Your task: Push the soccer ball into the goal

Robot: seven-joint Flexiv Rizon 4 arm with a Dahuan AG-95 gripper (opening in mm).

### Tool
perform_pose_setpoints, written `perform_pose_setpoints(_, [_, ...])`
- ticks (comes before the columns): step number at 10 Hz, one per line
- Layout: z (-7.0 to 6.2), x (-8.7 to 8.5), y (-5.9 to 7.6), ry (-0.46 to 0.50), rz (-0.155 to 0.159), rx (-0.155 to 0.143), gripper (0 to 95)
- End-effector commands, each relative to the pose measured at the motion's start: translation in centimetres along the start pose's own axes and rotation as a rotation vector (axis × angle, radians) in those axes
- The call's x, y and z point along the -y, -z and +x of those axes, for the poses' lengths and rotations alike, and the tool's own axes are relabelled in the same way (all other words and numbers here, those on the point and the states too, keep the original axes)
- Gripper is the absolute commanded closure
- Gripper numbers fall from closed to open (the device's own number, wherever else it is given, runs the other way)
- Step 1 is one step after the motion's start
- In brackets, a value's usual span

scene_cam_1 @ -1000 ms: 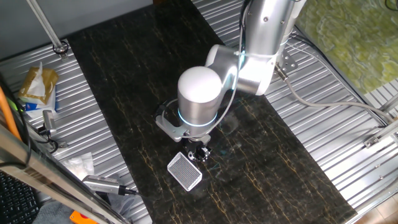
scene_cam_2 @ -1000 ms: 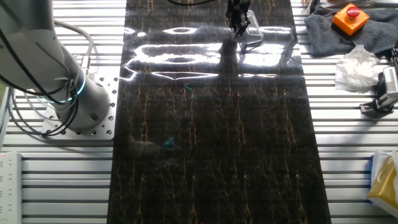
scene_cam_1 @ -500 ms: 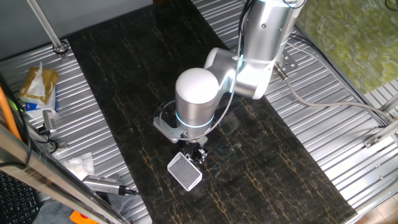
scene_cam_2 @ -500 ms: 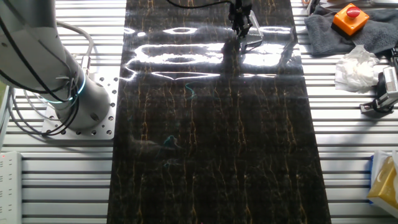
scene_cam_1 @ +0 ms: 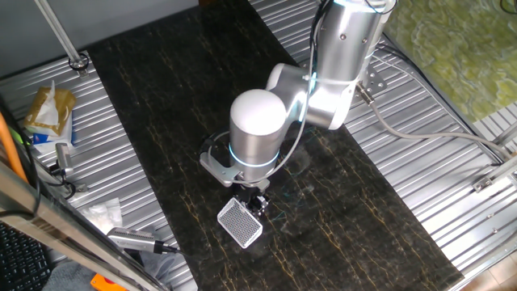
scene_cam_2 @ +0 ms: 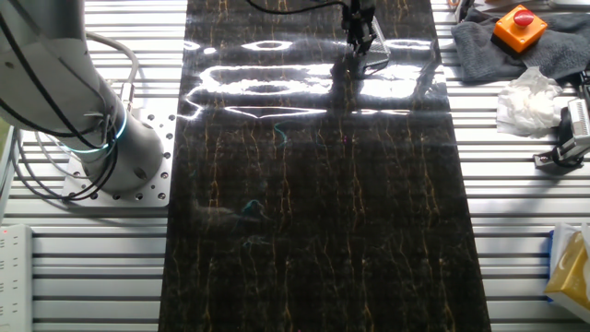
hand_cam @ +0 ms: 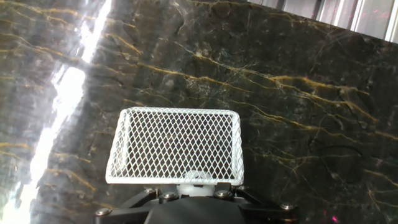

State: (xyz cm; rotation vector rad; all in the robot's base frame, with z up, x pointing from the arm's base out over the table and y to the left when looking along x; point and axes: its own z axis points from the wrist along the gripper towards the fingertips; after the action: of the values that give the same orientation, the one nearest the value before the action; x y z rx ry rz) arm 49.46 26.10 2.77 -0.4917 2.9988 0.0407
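Your claw [scene_cam_1: 258, 200] is low over the dark table [scene_cam_1: 161, 105], right behind the goal [hand_cam: 175, 146]. In the hand view the goal sits just in front of the claw, with its white frame and net facing you. A small pale round bit shows at the near edge of the goal, just in front of the claw. I think that is the soccer ball [hand_cam: 198, 178], but it is too hidden to be sure. It looks like it sits right at the mouth of the goal or just inside.

You cannot tell how far the claw is open. The fingers are hidden in the hand view and too small in the other views. It does not seem to hold anything.

To do this step well, push slow and straight ahead, so the ball rolls in and does not slip out to one side. Stay low, but do not scrape the table. Go soft, because the goal is light and may slide away if you bump it.

There is lots of open dark table past the goal and to both sides of the claw. In one fixed view the table edge and the ribbed metal [scene_cam_1: 388, 153] are not far beyond the goal, so keep the push short.
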Motion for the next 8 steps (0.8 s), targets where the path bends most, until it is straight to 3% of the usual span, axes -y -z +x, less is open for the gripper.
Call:
perform_pose_setpoints(1, [0.0,0.0,0.1,-0.001,-0.004,0.003,95.0])
perform_pose_setpoints(4, [-0.08,0.05,-0.08,-0.001,-0.005,0.011,95.0])
perform_pose_setpoints(5, [-0.08,0.04,-0.06,-0.004,-0.002,0.011,76.0])
perform_pose_setpoints(6, [-0.06,0.01,0.02,-0.007,0.0,0.009,76.0])
perform_pose_setpoints(7, [-0.06,0.01,0.01,-0.006,-0.004,0.016,57.0])
perform_pose_setpoints(8, [-0.07,0.01,-0.01,-0.007,-0.004,0.019,57.0])
